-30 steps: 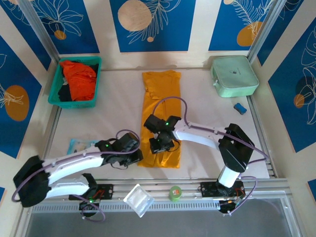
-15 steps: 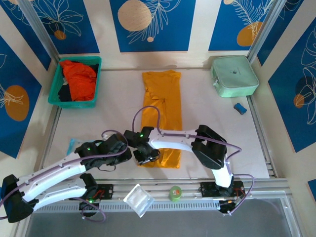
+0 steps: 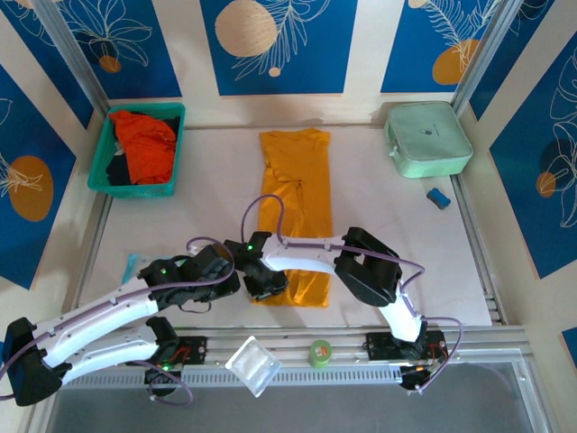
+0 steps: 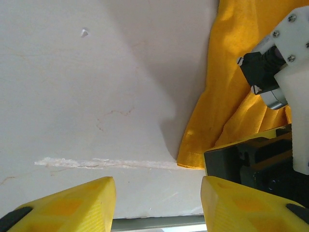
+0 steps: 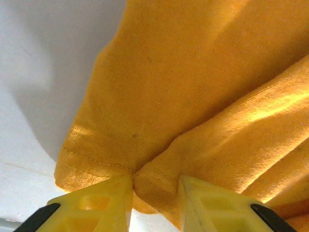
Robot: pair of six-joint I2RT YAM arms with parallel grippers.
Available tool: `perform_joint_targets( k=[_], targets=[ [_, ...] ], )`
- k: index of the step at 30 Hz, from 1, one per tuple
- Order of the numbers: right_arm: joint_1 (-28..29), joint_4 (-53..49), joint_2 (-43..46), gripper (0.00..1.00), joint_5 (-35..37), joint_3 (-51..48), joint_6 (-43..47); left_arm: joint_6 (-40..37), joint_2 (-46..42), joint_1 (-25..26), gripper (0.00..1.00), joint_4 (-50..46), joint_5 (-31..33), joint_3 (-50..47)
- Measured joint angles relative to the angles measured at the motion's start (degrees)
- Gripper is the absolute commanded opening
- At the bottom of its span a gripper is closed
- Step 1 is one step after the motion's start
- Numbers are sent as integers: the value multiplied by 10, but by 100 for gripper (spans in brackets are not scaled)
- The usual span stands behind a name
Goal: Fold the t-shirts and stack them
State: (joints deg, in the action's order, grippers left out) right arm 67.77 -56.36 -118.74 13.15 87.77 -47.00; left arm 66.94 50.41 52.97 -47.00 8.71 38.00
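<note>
The mustard-yellow t-shirt (image 3: 296, 194) lies as a long narrow strip down the middle of the table. My right gripper (image 3: 264, 282) sits at its near left corner, and in the right wrist view its fingers (image 5: 154, 189) are closing on a bunched fold of the hem (image 5: 159, 179). My left gripper (image 3: 236, 276) hovers just left of that corner, open over bare table (image 4: 158, 193), with the shirt's edge (image 4: 227, 106) to its right. The red-orange t-shirt (image 3: 144, 142) lies crumpled in the teal basket (image 3: 135, 188) at the back left.
A mint-green box (image 3: 427, 138) stands at the back right, with a small blue object (image 3: 438, 198) in front of it. A clear plastic container (image 3: 251, 365) and a green roll (image 3: 319, 353) rest on the near rail. A pale blue packet (image 3: 140, 263) lies near left.
My right gripper has swung from the shirt's near middle to its near left corner and is closing on the hem. My left gripper has drawn back to the left.
</note>
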Motion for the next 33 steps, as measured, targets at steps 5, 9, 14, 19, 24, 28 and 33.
perform_joint_targets(
  k=[5, 9, 14, 19, 24, 28, 33],
  targets=[
    [0, -2, -3, 14, 0, 3, -3, -4, -1, -5, 51, -4, 1, 0],
    [0, -4, -3, 4, 1, 9, -4, -9, -1, -6, 51, -4, 2, 0],
    [0, -11, -2, 0, 8, 10, -11, -10, -1, -7, 51, -4, 4, 0],
    [1, -10, 40, 0, 24, -24, -33, -14, 1, -7, 51, -4, 4, 0],
    [5, 13, 128, 0, 45, -112, -85, -15, 15, -7, 50, -3, 3, 0],
    [16, 34, 166, 0, 61, -169, -134, -23, 23, -8, 50, -2, 3, 0],
    [30, 42, 172, 14, 72, -192, -179, -30, 28, -8, 52, -2, 3, 0]
  ],
)
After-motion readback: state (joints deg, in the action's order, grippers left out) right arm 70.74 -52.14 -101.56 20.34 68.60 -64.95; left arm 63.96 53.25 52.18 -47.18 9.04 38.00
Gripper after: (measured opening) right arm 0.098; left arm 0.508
